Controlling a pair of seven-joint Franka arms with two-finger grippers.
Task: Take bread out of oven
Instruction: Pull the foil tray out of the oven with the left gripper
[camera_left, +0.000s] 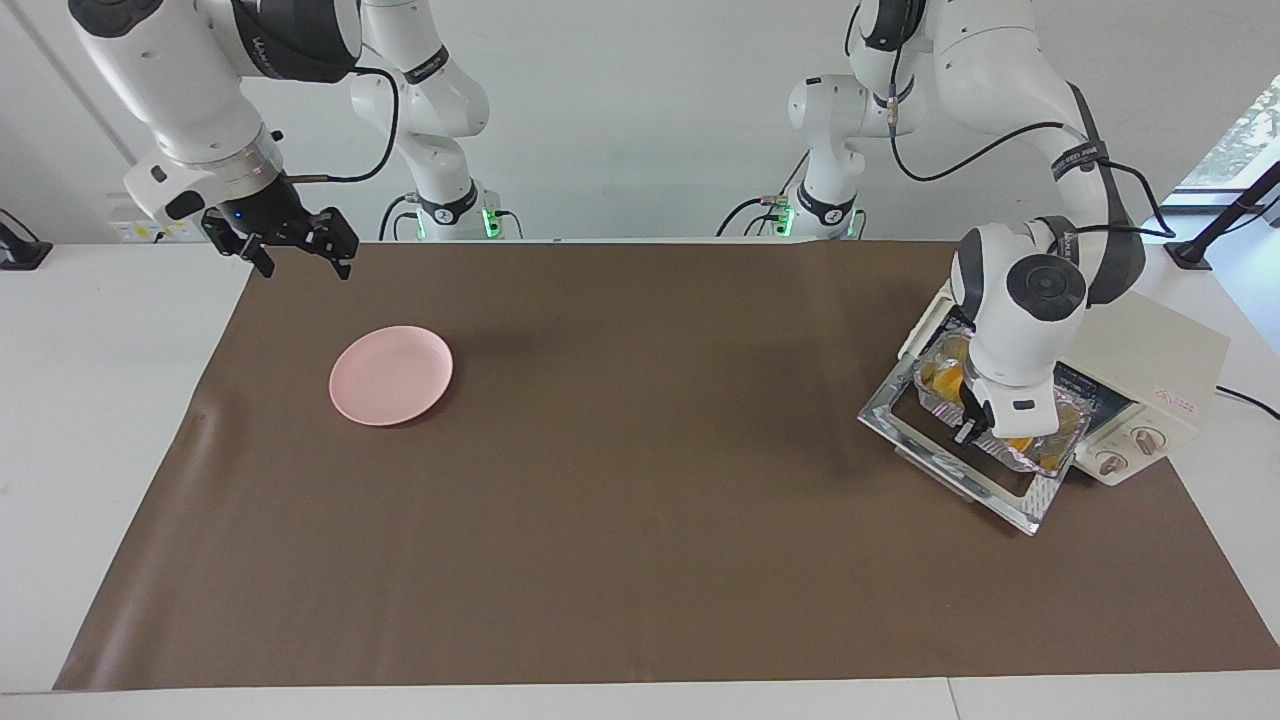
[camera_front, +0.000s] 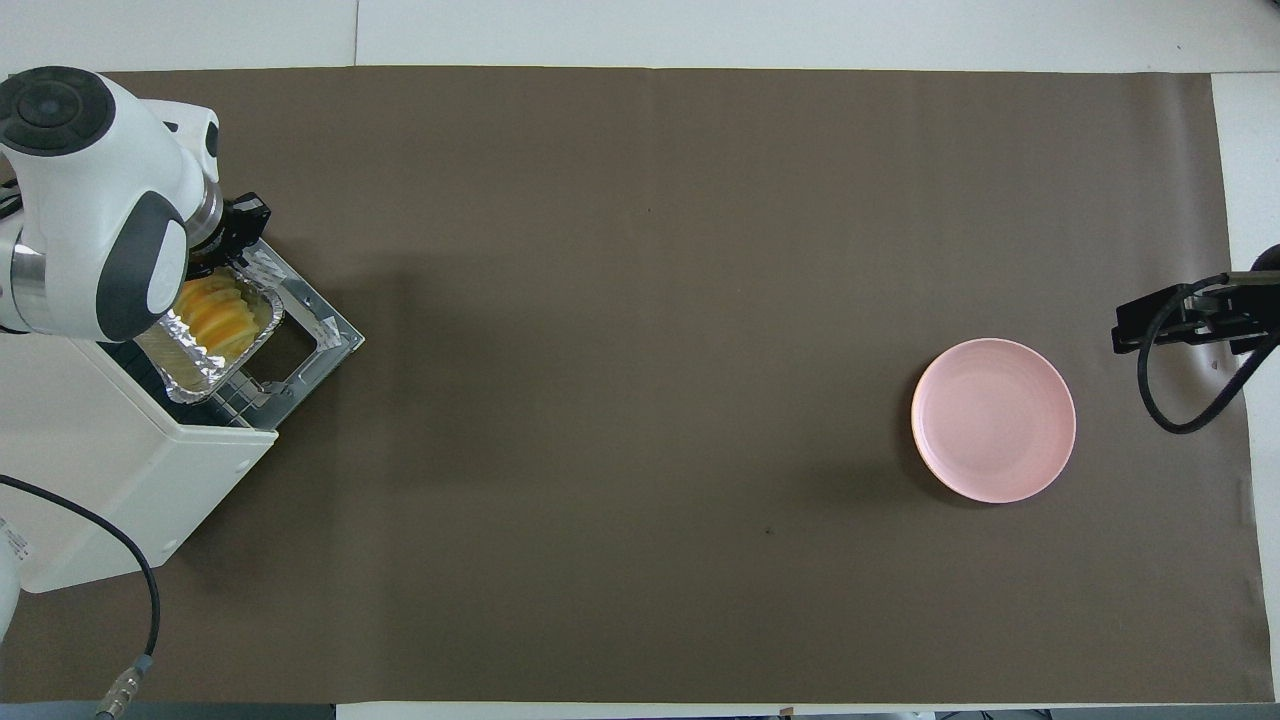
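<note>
My left gripper (camera_left: 972, 430) is down at the front of the boxy cream-white toaster oven (camera_left: 1165, 375), low over the rectangular silver foil tray (camera_front: 215, 365). Its dark fingers point down at the tray's outer rim, but I cannot tell whether they are spread or pinching anything, since the wrist covers most of them. The oven sits at the left arm's end of the table, its shiny silver glass-windowed door (camera_left: 1010, 495) folded down flat onto the brown table mat (camera_left: 640, 500). The foil tray rests half out of the oven's mouth, over the lowered door. In the tray lies the short loaf of yellow-orange ridged bread slices (camera_front: 215, 315), partly hidden under my left wrist in both views.

My right gripper (camera_left: 300, 255) waits in the air over the mat's edge at the right arm's end of the table, its fingers spread wide and holding nothing. The round pink plate (camera_left: 391, 374) lies bare on the mat near that gripper, well apart from the oven.
</note>
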